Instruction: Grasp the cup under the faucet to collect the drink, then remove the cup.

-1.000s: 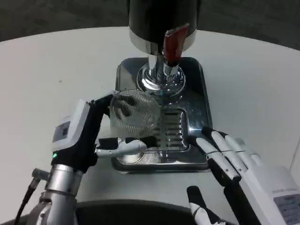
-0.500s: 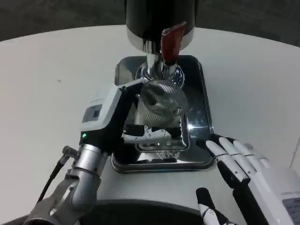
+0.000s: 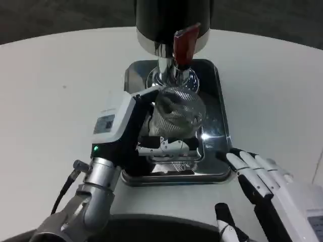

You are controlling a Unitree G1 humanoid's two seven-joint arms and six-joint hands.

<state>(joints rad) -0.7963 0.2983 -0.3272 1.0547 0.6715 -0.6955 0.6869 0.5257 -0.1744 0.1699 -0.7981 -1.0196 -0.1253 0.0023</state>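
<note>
Cup: a clear ribbed cup (image 3: 176, 108) sits tilted just in front of the faucet (image 3: 174, 75), over the metal drip tray (image 3: 219, 126), and under the red tap lever (image 3: 183, 46).
Left hand: the left hand (image 3: 136, 133) wraps the cup from the side away from the faucet's right, fingers (image 3: 169, 146) curled round the lower wall; it grips the cup.
Right hand: the right hand (image 3: 262, 176) lies in front of the tray's corner nearest it, well apart from the faucet, fingers spread, holding nothing.
Weight: the cup looks thin-walled and light now; whether any drink is in it cannot be told. It would likely grow heavier as it fills.
Stiffness: probably soft plastic, so a hard squeeze may buckle the wall and push liquid over the rim.
Surface: the ribs should give some bite, though a wet wall could slip.
Where to hold: mid to lower wall, around the body, keeping the rim free beneath the faucet.
Risk: the tilt to the right may spill once liquid rises; levelling it seems wise.
Bench: the white bench (image 3: 60, 101) carries the tray.
</note>
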